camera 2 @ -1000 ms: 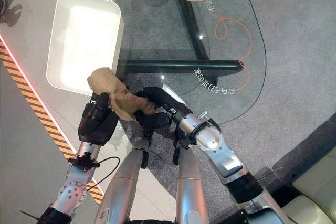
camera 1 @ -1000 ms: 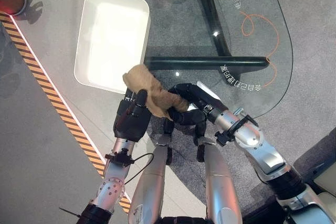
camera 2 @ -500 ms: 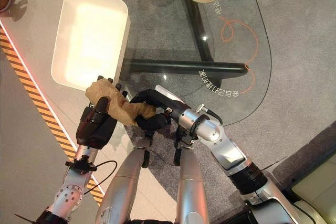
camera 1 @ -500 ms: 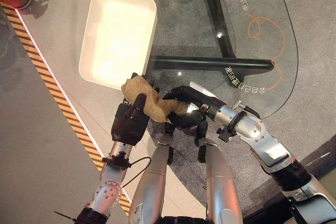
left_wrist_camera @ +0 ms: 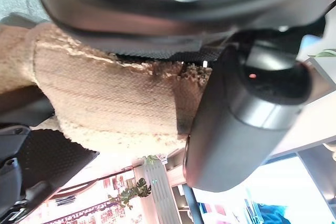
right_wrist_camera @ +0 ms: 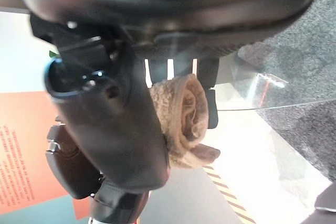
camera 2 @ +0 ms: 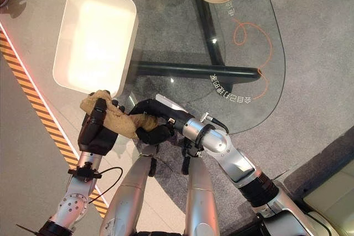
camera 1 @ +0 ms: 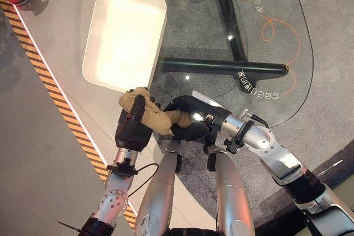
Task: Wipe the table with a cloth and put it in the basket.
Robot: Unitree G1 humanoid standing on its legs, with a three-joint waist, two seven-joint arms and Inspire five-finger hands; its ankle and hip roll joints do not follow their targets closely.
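The fingers (camera 1: 138, 105) of the left hand (camera 1: 133, 127) are curling over one end of the tan cloth (camera 1: 157, 119), thumb pressing from the other side, so that end is bunching into a knot above the palm. The right hand (camera 1: 188, 120) is holding the other end; in its wrist view the cloth is sitting rolled between thumb and fingers. The cloth is hanging as a short twisted rope between the two hands, held in the air just off the near edge of the glass table (camera 1: 287, 37) and just short of the white basket's (camera 1: 91, 75) near rim.

It is looking soft, light and thick-piled, sagging wherever it is not gripped, so it probably will not slip but will droop and trail. Holding it bunched at the ends seems right; a loose tail could be catching the basket rim on the way in.
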